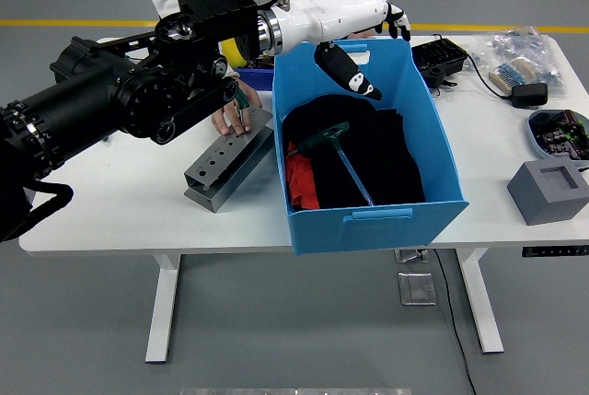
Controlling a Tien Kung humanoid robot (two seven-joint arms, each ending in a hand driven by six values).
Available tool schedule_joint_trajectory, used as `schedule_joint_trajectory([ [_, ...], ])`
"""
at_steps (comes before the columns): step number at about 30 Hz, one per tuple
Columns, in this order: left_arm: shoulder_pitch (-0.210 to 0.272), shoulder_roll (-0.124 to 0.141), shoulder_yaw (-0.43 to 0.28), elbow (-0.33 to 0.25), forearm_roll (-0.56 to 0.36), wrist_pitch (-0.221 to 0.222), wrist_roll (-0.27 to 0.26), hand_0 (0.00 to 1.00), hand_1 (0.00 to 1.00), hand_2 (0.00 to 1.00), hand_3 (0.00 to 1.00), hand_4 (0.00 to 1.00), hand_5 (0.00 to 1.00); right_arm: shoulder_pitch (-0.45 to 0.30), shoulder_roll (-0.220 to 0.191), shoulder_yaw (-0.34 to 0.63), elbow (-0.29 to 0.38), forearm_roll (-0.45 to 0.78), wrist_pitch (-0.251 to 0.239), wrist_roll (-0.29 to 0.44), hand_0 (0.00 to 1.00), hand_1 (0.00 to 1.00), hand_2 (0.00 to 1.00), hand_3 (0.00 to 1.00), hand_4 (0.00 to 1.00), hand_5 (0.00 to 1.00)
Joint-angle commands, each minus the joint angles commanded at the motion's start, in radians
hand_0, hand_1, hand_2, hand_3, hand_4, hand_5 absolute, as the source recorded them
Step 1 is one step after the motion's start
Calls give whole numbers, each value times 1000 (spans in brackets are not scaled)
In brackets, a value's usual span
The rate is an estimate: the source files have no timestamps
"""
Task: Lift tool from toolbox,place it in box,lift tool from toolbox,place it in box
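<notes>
My left hand (363, 40), white with black fingertips, hangs open above the far rim of the blue box (377, 220) and holds nothing. A T-handle tool (322, 141) with a green grip and a long metal shaft lies loose inside the box on black cloth, beside a red item (299, 179). The grey metal tool holder (225, 160) with a row of holes sits on the table left of the box. A person at the far side rests a hand (230, 117) on the holder's far end.
My black left arm (120, 105) spans the table's left half. On the right stand a grey block with a square recess (552, 191), a plate of parts (557, 128), a black device (440, 56) and a plastic bag (520, 54).
</notes>
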State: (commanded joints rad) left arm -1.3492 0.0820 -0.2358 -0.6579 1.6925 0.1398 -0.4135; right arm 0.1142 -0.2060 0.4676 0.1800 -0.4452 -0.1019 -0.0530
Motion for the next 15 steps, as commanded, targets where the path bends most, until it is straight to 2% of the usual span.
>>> schedule_joint_trajectory([
  [1,3,9,-1,2,24,-1,-1,545,585,645,634,998,472,-2,0,1,0,1,0,0,671,657,741,645,934,720],
  [6,22,63,1,10,171,-35,9,545,585,645,634,998,472,-15,6,18,0,-4,-1,-2,671,657,741,645,934,720],
  [7,24,70,4,11,196,-43,13,599,617,619,589,863,342,-17,7,20,0,-7,-1,-3,669,657,741,645,934,718],
  [9,31,89,18,18,240,-60,17,599,617,619,589,863,342,-21,9,32,0,-17,-1,-6,669,657,741,645,934,718],
  [12,38,102,40,32,276,-70,19,599,617,619,589,863,342,-25,12,48,0,-32,-1,-11,669,657,741,645,934,718],
  [13,40,104,50,37,289,-74,21,643,650,635,597,798,289,-27,12,51,0,-37,-1,-12,669,657,741,644,933,717],
  [15,44,107,67,44,315,-79,23,643,650,635,597,798,289,-28,14,60,0,-47,-1,-16,669,657,741,644,933,717],
])
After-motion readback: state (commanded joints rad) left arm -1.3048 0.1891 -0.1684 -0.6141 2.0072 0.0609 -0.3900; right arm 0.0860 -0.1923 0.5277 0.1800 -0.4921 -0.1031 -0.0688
